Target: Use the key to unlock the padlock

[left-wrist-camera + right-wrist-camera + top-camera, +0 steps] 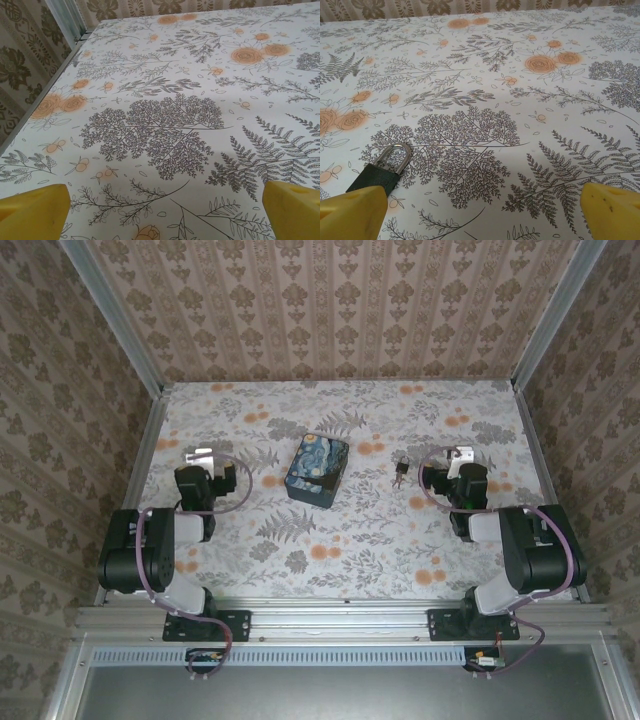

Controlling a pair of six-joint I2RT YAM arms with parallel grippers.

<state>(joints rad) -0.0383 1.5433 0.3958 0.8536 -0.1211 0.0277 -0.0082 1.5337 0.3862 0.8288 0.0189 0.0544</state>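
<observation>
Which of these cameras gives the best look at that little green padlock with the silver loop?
The right wrist view. There the dark green padlock with its silver metal shackle lies close up, its body partly behind a yellow fingertip. In the top external view it is just a tiny dark speck.

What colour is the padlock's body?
The padlock body is dark green; it shows best in the right wrist view.

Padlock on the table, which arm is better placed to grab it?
Right. The padlock lies just beside the right arm, whose jaws stand open; the left arm sits beyond the box, much farther off.
</observation>
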